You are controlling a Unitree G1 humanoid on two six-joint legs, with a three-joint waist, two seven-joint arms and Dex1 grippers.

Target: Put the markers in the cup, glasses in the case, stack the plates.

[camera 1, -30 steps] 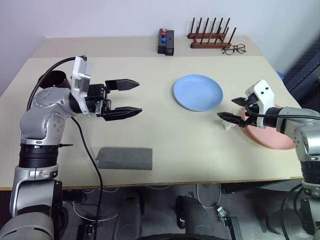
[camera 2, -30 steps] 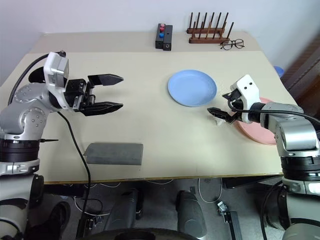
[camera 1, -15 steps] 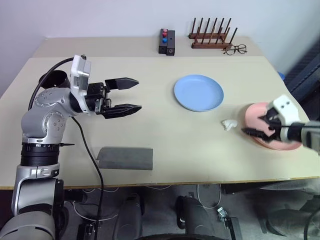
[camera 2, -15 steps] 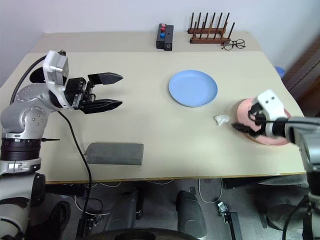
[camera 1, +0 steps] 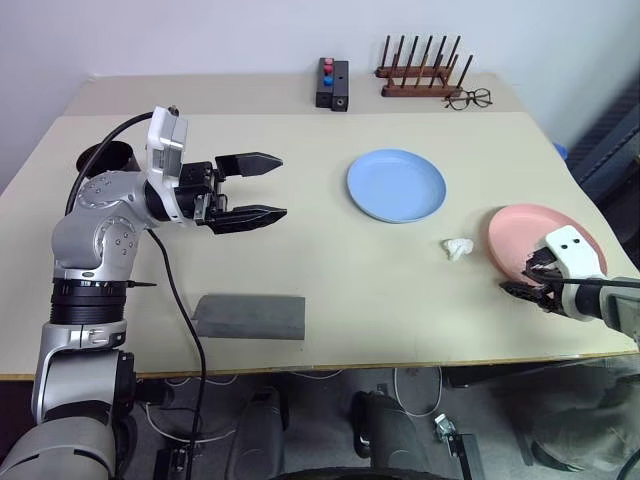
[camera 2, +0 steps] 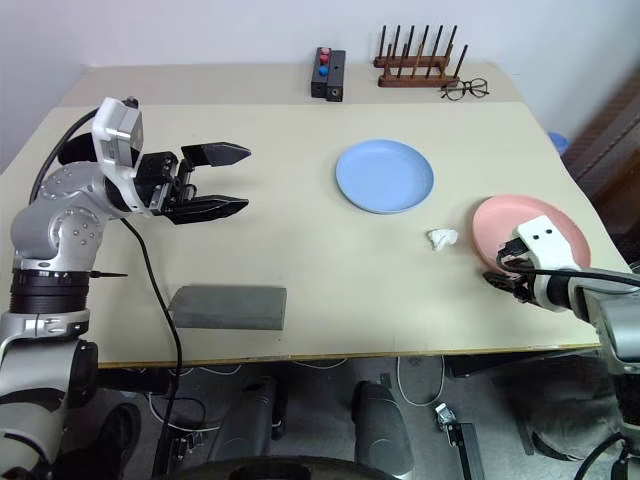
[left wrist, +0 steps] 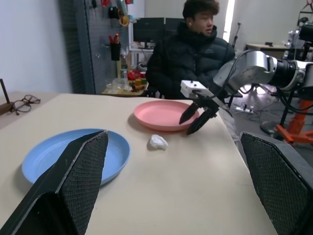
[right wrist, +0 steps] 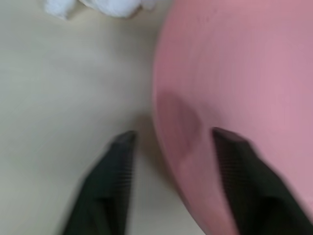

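Pink plate (right wrist: 234,88) rim straddled by parted right tool (camera 1: 527,286); left tool (camera 1: 262,186) wide over bare table (camera 1: 330,270).

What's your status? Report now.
Left gripper open, empty, above table. Right gripper open, straddling pink plate rim. Blue plate apart. White wad beside pink plate.

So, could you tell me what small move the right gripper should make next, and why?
Probably close on the pink plate's near rim. The right gripper straddles that edge, one finger over the table, the other over the plate, jaws apart; the light blue plate awaits stacking.
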